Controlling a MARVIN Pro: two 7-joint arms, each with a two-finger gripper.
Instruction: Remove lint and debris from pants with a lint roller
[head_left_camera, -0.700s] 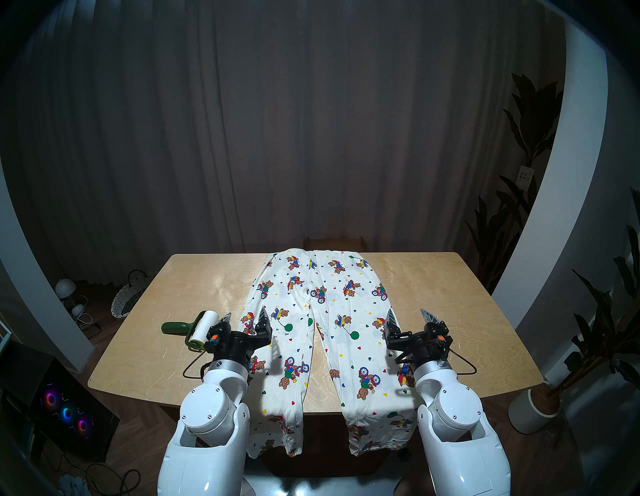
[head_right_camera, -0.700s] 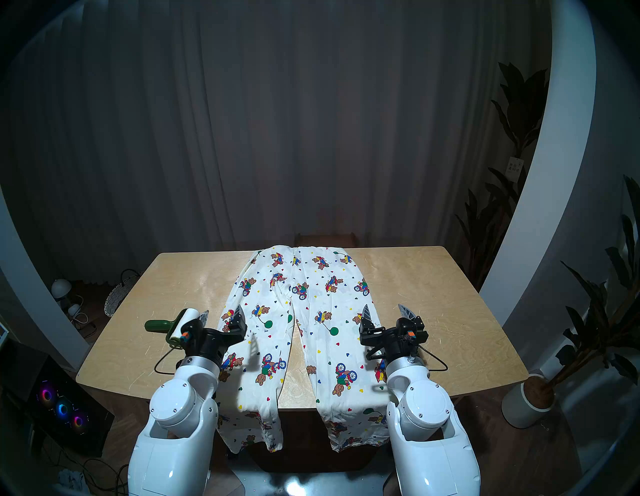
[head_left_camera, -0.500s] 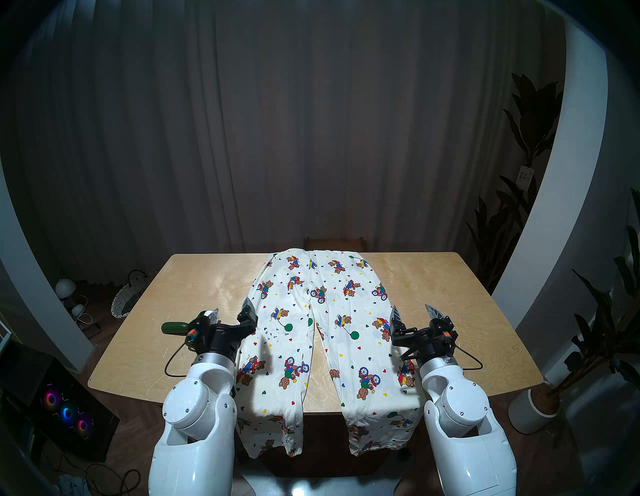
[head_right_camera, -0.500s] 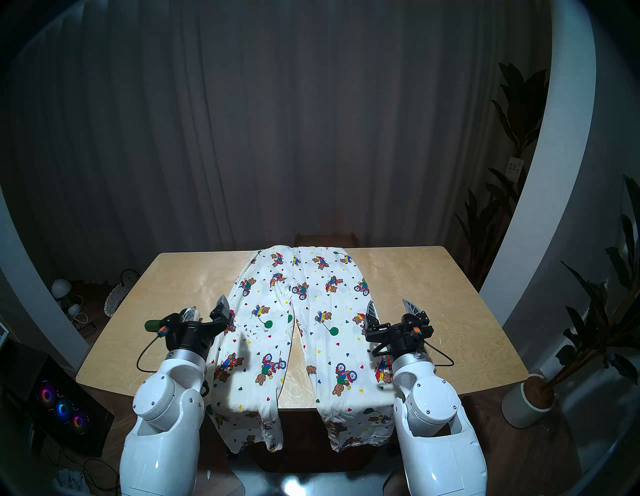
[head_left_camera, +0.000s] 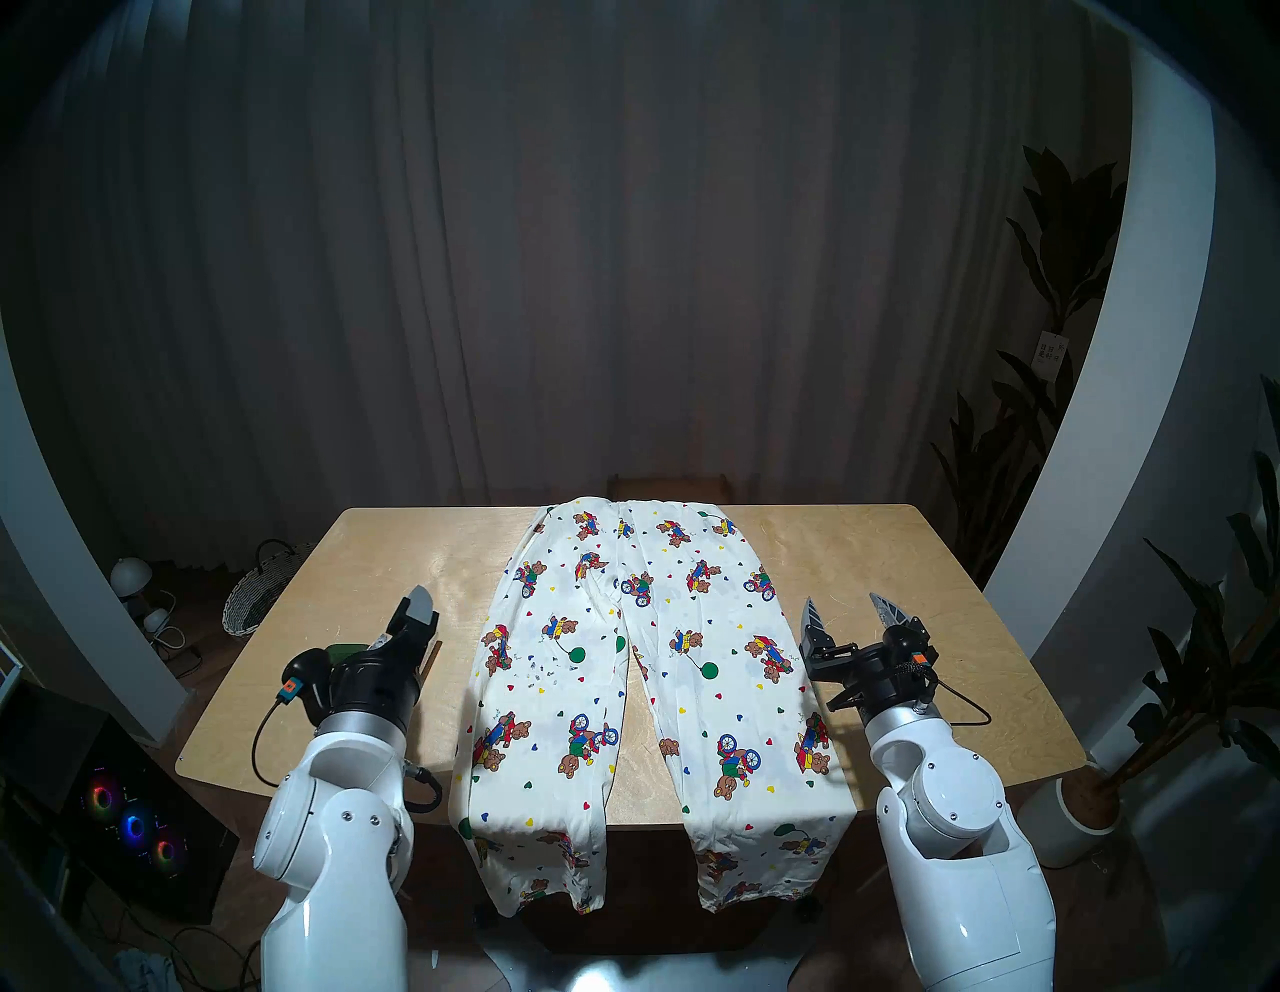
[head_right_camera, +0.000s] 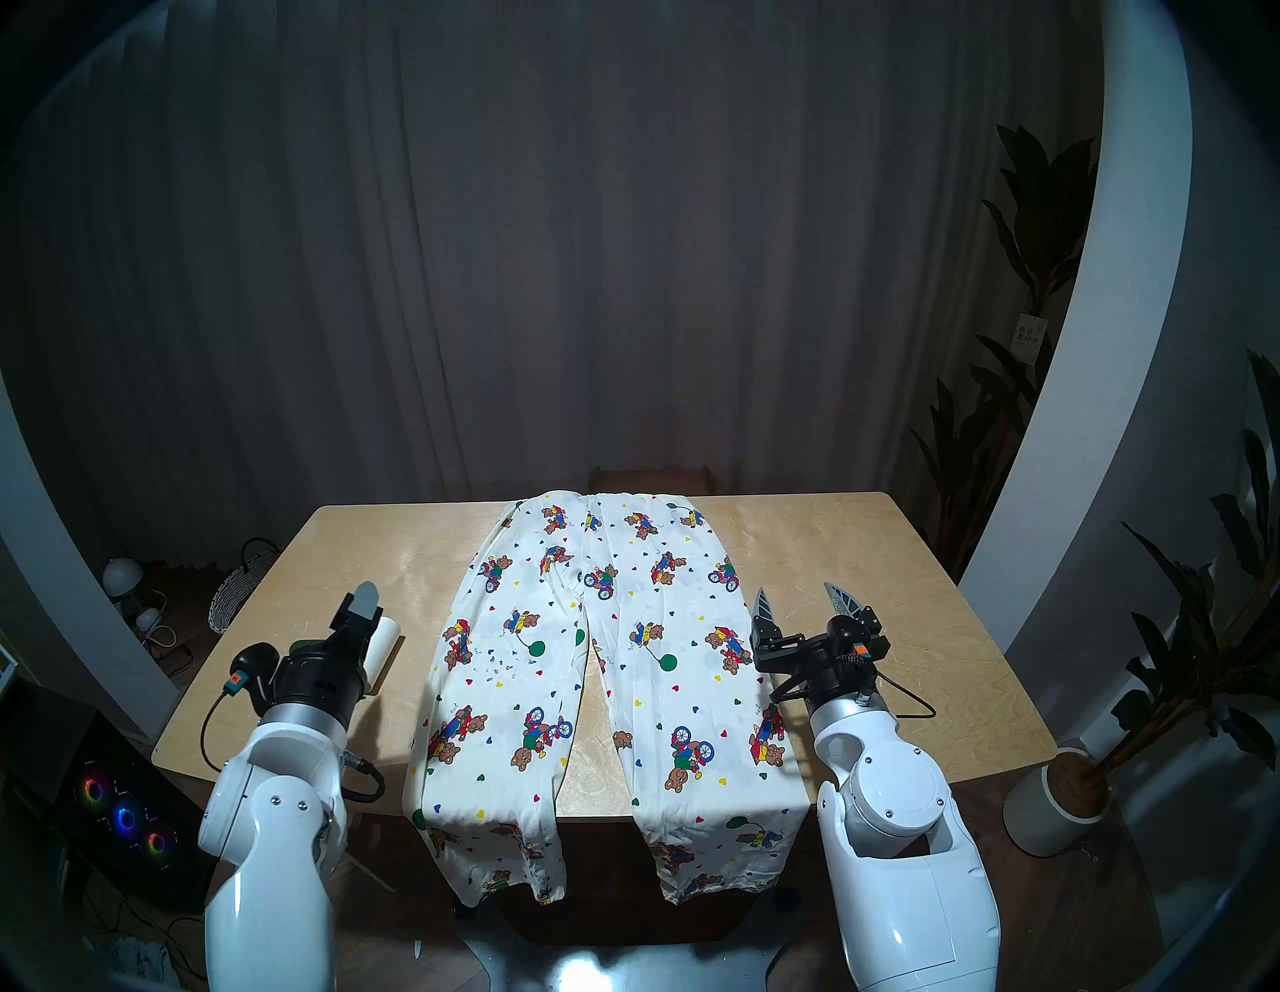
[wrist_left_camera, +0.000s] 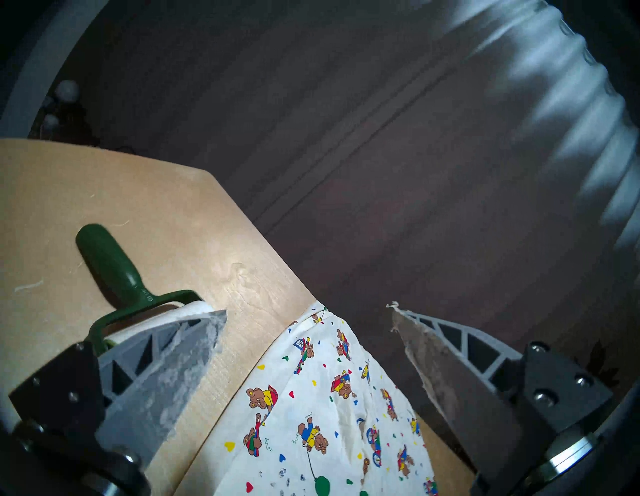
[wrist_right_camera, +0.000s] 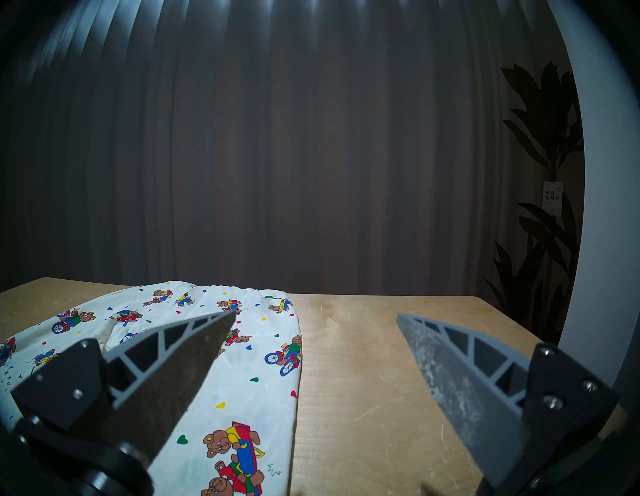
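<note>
A paper tag (wrist_right_camera: 552, 198) is hanging on the plant (wrist_right_camera: 543, 145) at the right, printed with a few Chinese characters that look like 日日是好日, though they are small. No other writing is readable.

The pants (head_left_camera: 623, 665) are lying flat along the table (head_left_camera: 900, 623), waistband at the far edge and both leg ends hanging over the near edge. They are cream-white, printed with brown bears on bikes, coloured hearts and green balloons. The lint (head_left_camera: 542, 670), a cluster of tiny grey flecks, is sitting on the left leg beside a green balloon.

The roller (wrist_left_camera: 114, 273) is lying on the table left of the pants: dark green handle, white paper roll. The left gripper (wrist_left_camera: 308, 311) is hovering just over it, jaws spread wide and holding nothing, one finger (wrist_left_camera: 166, 374) covering most of the roll. The right gripper (wrist_right_camera: 315, 317) is hanging above the pants' right edge, jaws likewise apart and empty.
</note>
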